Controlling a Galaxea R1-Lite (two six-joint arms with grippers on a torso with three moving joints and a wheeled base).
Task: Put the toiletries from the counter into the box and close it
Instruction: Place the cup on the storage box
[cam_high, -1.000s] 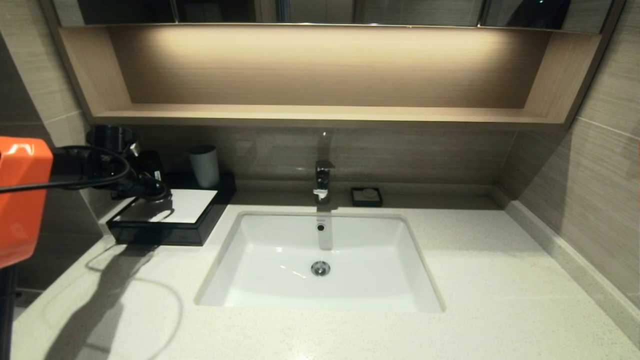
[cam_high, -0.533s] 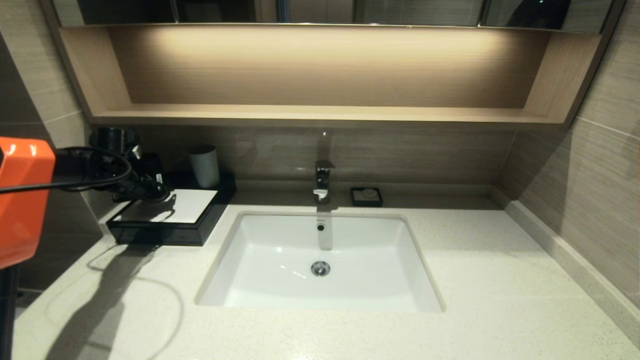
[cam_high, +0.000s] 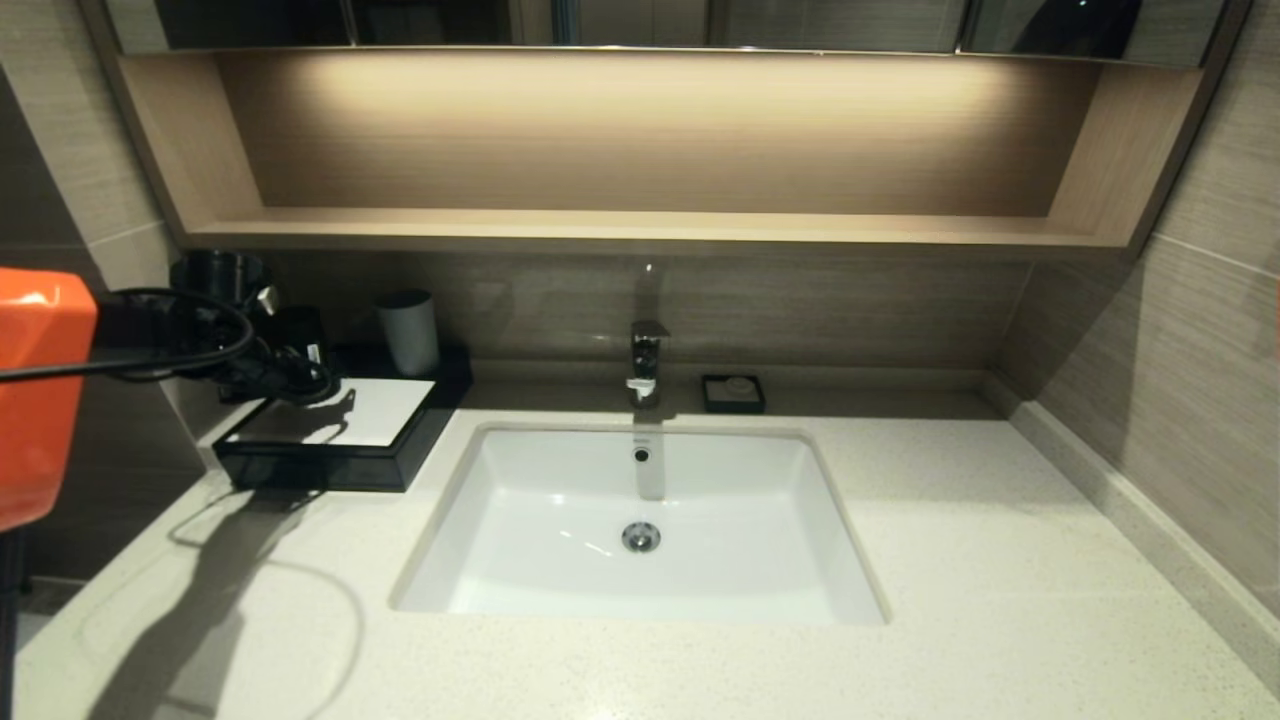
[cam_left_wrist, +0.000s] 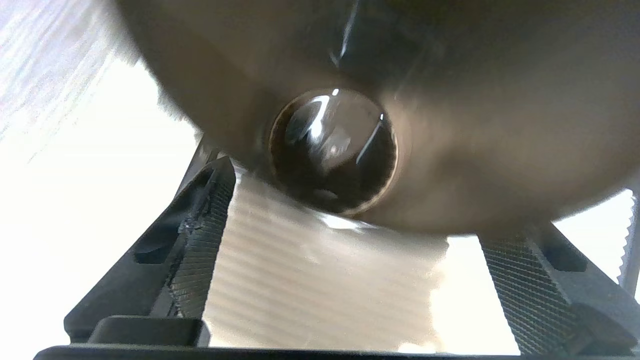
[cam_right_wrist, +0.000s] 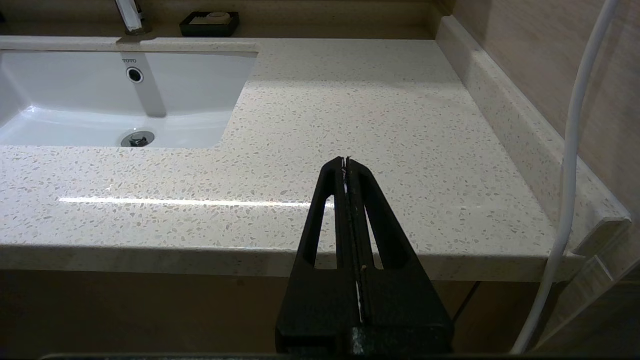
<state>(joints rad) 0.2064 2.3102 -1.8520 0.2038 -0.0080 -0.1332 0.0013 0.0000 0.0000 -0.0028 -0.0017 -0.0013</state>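
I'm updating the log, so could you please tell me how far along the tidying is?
Looks done: no toiletries show on the counter, and the box drawer looks shut. In hand: nothing; the left gripper hovers open over the box by the dark tumbler; the right gripper is parked shut. Left: closing the left gripper again.

the flat black box (cam_high: 330, 440) with its white top panel is sitting shut at the back left of the pale speckled counter (cam_high: 1000, 560), just left of the white sink basin (cam_high: 640, 520), its long side angling toward the wall.
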